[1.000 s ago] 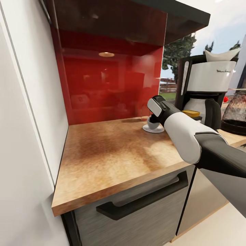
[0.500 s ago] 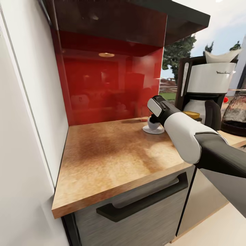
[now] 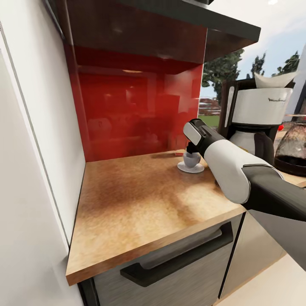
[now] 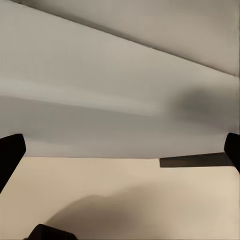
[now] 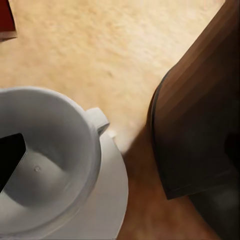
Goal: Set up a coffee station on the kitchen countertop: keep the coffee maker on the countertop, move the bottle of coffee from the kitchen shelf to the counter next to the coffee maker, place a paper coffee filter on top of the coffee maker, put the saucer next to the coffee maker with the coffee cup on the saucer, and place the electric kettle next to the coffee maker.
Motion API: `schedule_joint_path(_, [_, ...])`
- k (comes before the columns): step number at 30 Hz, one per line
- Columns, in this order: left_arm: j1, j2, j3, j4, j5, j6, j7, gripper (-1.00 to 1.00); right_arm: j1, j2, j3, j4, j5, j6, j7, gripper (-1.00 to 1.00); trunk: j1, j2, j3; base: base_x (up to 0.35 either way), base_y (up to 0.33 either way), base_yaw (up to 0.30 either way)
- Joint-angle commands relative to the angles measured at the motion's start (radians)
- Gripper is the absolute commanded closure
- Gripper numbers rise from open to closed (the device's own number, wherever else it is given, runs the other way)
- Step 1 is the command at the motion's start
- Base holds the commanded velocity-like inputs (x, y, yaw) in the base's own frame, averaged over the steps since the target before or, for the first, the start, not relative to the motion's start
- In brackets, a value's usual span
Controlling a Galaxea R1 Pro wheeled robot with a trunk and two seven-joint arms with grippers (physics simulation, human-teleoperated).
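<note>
The right arm reaches out over the wooden countertop point(image 3: 140, 199), and its right gripper point(image 3: 190, 149) hangs directly above the coffee cup point(image 3: 191, 160), which sits upright on its white saucer point(image 3: 191, 168). Seen along the wrist, one dark fingertip point(image 5: 11, 155) sits inside the cup's bowl, against the inner wall, with the cup's handle point(image 5: 98, 120) pointing away toward the coffee maker point(image 3: 255, 123). I cannot make out the opposite finger, so whether the claw is pinching the rim or has let go I cannot tell.

Cup and saucer stand near the red backsplash point(image 3: 136, 110), just beside the coffee maker, which carries a white paper filter point(image 3: 274, 79) on top. A glass kettle point(image 3: 293, 148) stands on the machine's far side.

From here the cup lies straight below the claw, so any withdrawal looks like it must go straight up; a sideways pull could drag the cup off the saucer. The left gripper point(image 4: 120, 155) faces a blank pale wall, fingers spread wide with nothing between them, far from the work.
</note>
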Motion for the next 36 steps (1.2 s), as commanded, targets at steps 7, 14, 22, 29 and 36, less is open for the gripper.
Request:
schedule_joint_path(7, [0.0, 0.0, 0.01, -0.08, 0.017, 0.004, -0.006, -1.0, 0.0, 0.001, -0.005, -0.002, -0.005, 0.001, -0.008, -1.0, -0.027, 0.049, 0.021, 0.0, 0.0, 0.0])
schedule_joint_path(14, [0.0, 0.0, 0.01, -0.081, 0.017, 0.003, -0.006, -1.0, 0.0, 0.001, -0.005, -0.003, -0.005, 0.001, -0.008, -1.0, -0.054, 0.098, 0.043, 0.0, 0.0, 0.0])
schedule_joint_path(22, [0.0, 0.0, 0.01, -0.081, 0.017, 0.004, -0.006, -1.0, 0.0, 0.001, -0.005, -0.003, -0.005, 0.002, -0.007, -1.0, -0.085, 0.154, 0.068, 0.0, 0.0, 0.0])
schedule_joint_path(29, [0.0, 0.0, 0.01, -0.081, 0.017, 0.004, -0.006, -1.0, 0.0, 0.001, -0.005, -0.008, -0.005, 0.001, 0.06, -1.0, -0.104, 0.189, 0.084, 0.0, 0.0, 0.0])
schedule_joint_path(36, [0.0, 0.0, 0.01, -0.081, 0.017, 0.004, -0.006, -1.0, 0.0, 0.001, -0.005, -0.043, -0.005, -0.001, 0.2, -1.0, -0.104, 0.189, 0.084, 0.0, 0.0, 0.0])
